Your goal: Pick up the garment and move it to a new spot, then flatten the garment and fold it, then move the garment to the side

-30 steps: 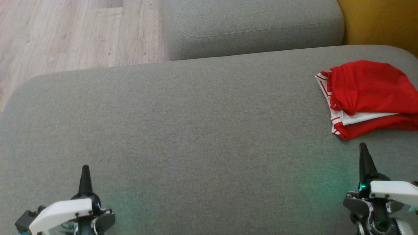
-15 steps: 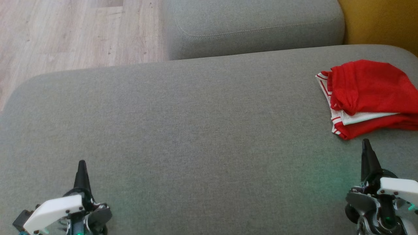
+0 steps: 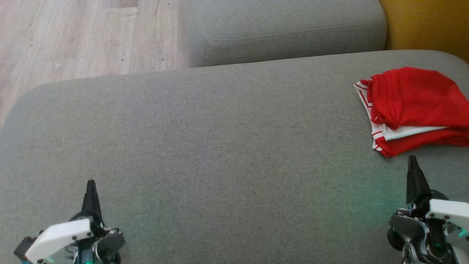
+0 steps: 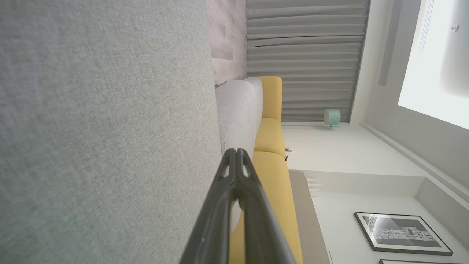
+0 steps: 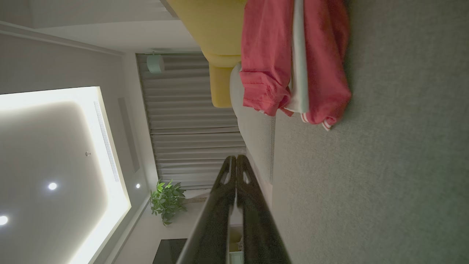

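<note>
Down low in the head view, both arms reach in from the near edge. Each shows a white wrist cover and dark fingers pointing away from the robot across the grey seat cushion (image 3: 220, 146). The left gripper (image 3: 90, 186) sits at the lower left. The right gripper (image 3: 413, 163) sits at the lower right, a little further forward. Both wrist views are turned on their side, so the cushion surface runs like a vertical wall along one side of each.

A broad stretch of open grey fabric lies between and ahead of the two grippers. The cushion's rounded far-left corner gives way to the wooden floor (image 3: 73, 36). A second grey cushion (image 3: 285, 29) lies beyond the far edge, and a yellow cushion (image 3: 425, 25) beyond the far-right corner. The red and white garment (image 3: 410, 106) lies in a loosely folded stack on the cushion's right side, running out past the head view's right edge. It is just ahead of the right gripper's tip, with a strip of grey fabric between them, and well apart from the left gripper.

Each gripper's fingers are pressed together into a single point, tips meeting, and both are apart from the garment. The fingers do not rest on the cushion but hang well clear above it.
</note>
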`<state>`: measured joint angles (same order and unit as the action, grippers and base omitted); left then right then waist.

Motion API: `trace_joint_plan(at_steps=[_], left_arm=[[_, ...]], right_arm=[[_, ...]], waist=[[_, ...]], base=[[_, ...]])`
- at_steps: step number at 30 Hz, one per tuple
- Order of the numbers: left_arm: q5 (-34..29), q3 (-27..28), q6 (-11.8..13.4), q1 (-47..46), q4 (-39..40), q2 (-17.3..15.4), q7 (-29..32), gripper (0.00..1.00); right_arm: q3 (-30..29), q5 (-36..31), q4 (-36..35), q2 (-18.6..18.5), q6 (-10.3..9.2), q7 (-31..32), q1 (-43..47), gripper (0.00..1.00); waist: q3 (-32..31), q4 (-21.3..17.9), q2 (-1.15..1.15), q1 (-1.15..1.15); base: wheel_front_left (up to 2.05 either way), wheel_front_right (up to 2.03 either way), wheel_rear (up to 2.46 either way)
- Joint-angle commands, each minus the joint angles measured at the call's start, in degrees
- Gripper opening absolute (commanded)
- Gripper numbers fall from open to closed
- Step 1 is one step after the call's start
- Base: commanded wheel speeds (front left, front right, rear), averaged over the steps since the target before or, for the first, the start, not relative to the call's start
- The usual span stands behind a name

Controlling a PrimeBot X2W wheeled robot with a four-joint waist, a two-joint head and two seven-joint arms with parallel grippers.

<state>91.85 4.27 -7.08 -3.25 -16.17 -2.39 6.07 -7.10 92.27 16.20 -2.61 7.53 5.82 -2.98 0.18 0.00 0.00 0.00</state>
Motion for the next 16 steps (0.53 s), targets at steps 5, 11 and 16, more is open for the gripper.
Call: trace_joint_plan(at_steps=[5, 11, 16], left_arm=[[0.33, 2.24, -0.41, -2.94, 2.11, -0.49, 0.41, 0.0], [0.33, 2.24, -0.41, -2.94, 2.11, -0.49, 0.41, 0.0], [0.33, 2.24, -0.41, -2.94, 2.11, -0.49, 0.41, 0.0]], right_arm=[[1.05, 0.28, -2.2, -0.63, -0.04, 0.29, -3.16, 0.0], [1.0, 0.24, -2.2, -0.6, -0.04, 0.33, -3.16, 0.0], [0.97, 0.21, -2.19, -0.58, -0.04, 0.36, -3.17, 0.0]], waist=[[0.0, 0.0, 0.0, 0.0], [0.0, 0.0, 0.0, 0.0], [0.0, 0.0, 0.0, 0.0]], base=[[0.0, 0.0, 0.0], [0.0, 0.0, 0.0], [0.0, 0.0, 0.0]])
